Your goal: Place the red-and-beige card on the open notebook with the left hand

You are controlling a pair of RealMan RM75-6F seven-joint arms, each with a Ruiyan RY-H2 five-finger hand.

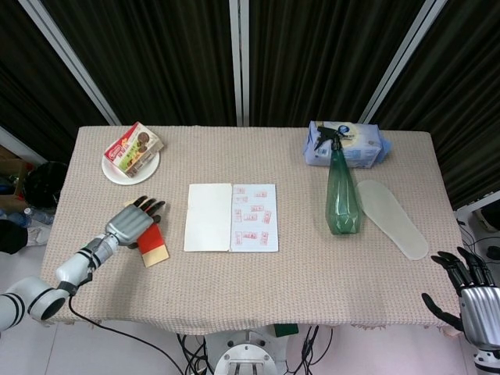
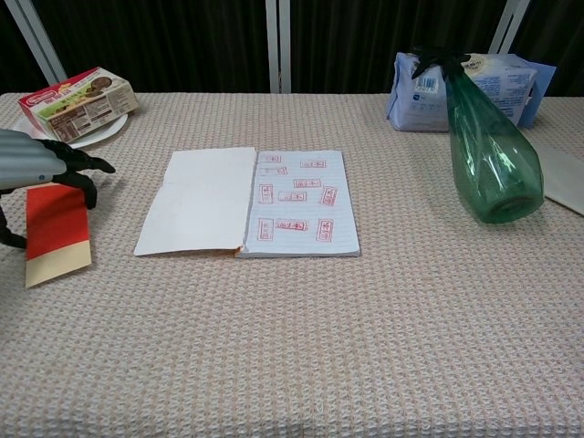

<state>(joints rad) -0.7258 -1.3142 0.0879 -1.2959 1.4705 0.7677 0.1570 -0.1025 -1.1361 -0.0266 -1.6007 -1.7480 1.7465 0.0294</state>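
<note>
The red-and-beige card (image 1: 154, 248) (image 2: 57, 238) lies flat on the cloth, left of the open notebook (image 1: 231, 217) (image 2: 248, 201). My left hand (image 1: 131, 223) (image 2: 36, 164) hovers over the card's far red end with its fingers spread; one finger curls at the card's right edge, the others reach past it, and the thumb curls at the card's left side. The notebook shows a blank left page and a right page with red stamps. At the table's near right corner, off the cloth, my right hand (image 1: 473, 293) hangs with fingers apart and nothing in it; it does not show in the chest view.
A snack box on a white plate (image 1: 116, 173) (image 2: 91, 137) sits at the back left. A green spray bottle (image 1: 342, 195) (image 2: 488, 151), a blue wipes pack (image 1: 348, 144) (image 2: 415, 87) and a pale insole (image 1: 391, 217) occupy the right side.
</note>
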